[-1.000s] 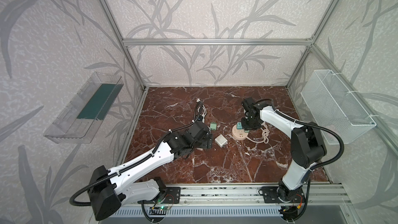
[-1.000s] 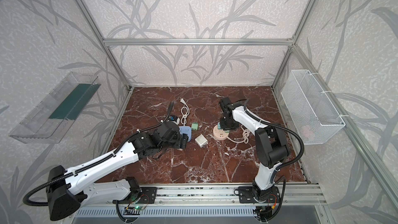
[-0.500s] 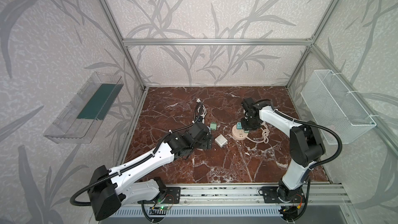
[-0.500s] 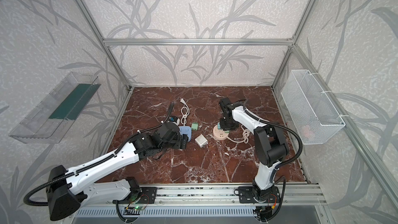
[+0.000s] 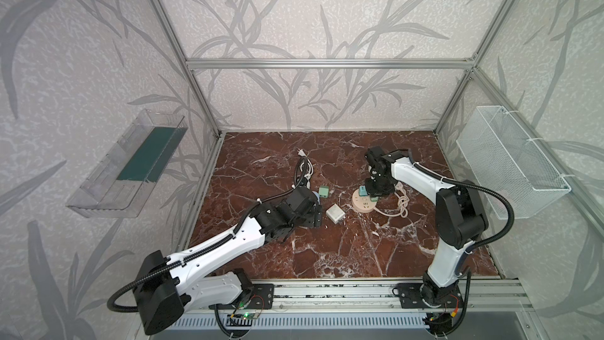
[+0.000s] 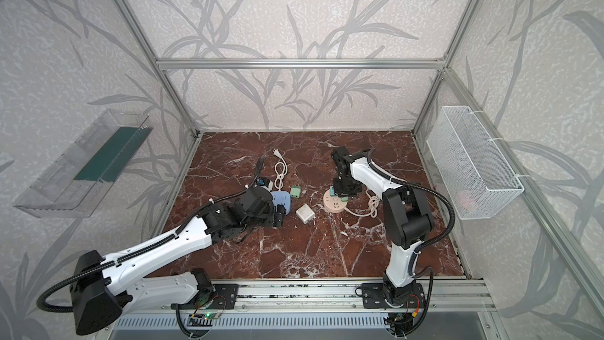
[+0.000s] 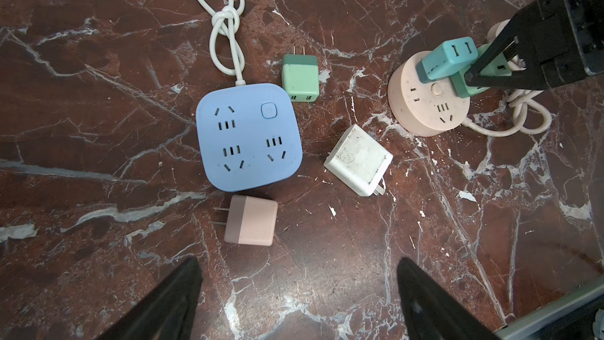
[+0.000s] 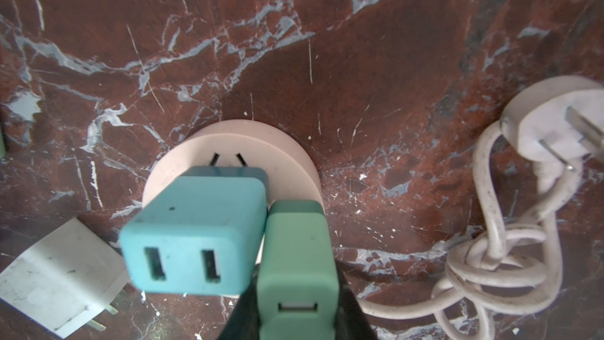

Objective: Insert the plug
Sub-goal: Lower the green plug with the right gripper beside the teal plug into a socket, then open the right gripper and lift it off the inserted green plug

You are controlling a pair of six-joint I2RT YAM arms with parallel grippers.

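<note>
Insertion step, I'd say: the mint-green single-port USB plug adapter (image 8: 297,256) is standing upright on the round pink plastic power strip (image 8: 281,155), tight beside the teal two-port adapter (image 8: 196,233) plugged in there. The right tool (image 8: 295,305) is clamping it by the sides. Next move is probably calling for a straight downward push without knocking the teal neighbour. The body is hiding its prongs and target slots, so I can't tell how deep it's sitting. The left tool (image 7: 297,261) is hanging spread and empty over the red marble counter (image 7: 98,60), near the blue square power strip (image 7: 248,135).
</note>
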